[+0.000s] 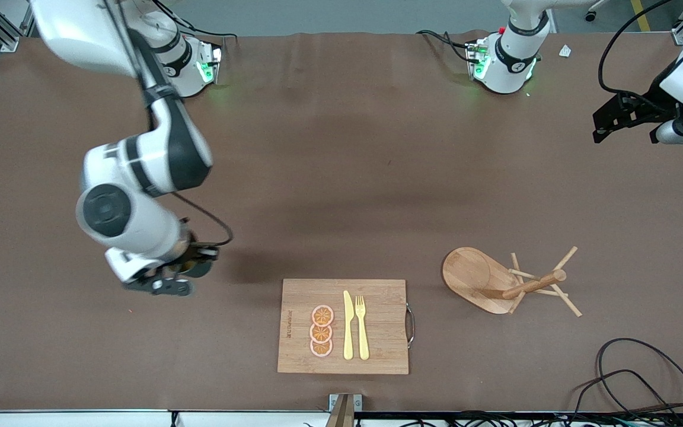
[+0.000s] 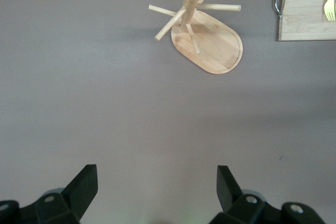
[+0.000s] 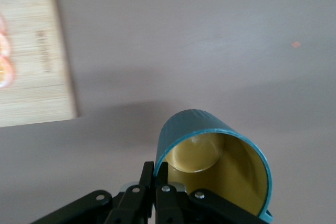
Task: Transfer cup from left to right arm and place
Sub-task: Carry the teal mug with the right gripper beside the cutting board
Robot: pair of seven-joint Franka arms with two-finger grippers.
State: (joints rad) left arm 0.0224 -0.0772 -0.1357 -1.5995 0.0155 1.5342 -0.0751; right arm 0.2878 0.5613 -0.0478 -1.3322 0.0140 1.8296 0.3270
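Observation:
The cup, a teal-green mug with a mustard-yellow inside, is held tilted with its mouth facing the right wrist camera. My right gripper is shut on its rim, one finger inside and one outside. In the front view the right gripper holds the cup over bare table, toward the right arm's end from the cutting board. My left gripper waits raised at the left arm's end of the table. It is open and empty, with its fingertips wide apart in the left wrist view.
A wooden cutting board holds three orange slices, a yellow knife and a fork. A wooden peg rack stands beside it toward the left arm's end and shows in the left wrist view. Black cables lie at the front corner.

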